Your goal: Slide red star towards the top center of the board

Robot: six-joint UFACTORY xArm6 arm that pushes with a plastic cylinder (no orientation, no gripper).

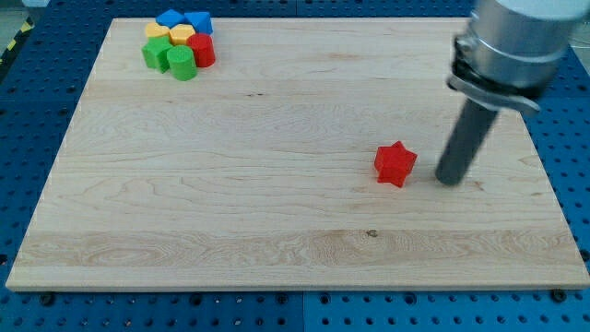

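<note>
The red star (395, 163) lies on the wooden board (277, 221), right of the middle. My tip (449, 179) rests on the board just to the star's right, a small gap apart from it. The dark rod rises from the tip toward the view's top right into the arm's grey housing.
A tight cluster of blocks sits at the board's top left: two blue blocks (184, 19), two yellow blocks (170, 33), a red block (202, 50) and two green blocks (170, 58). The board's right edge runs close to the rod.
</note>
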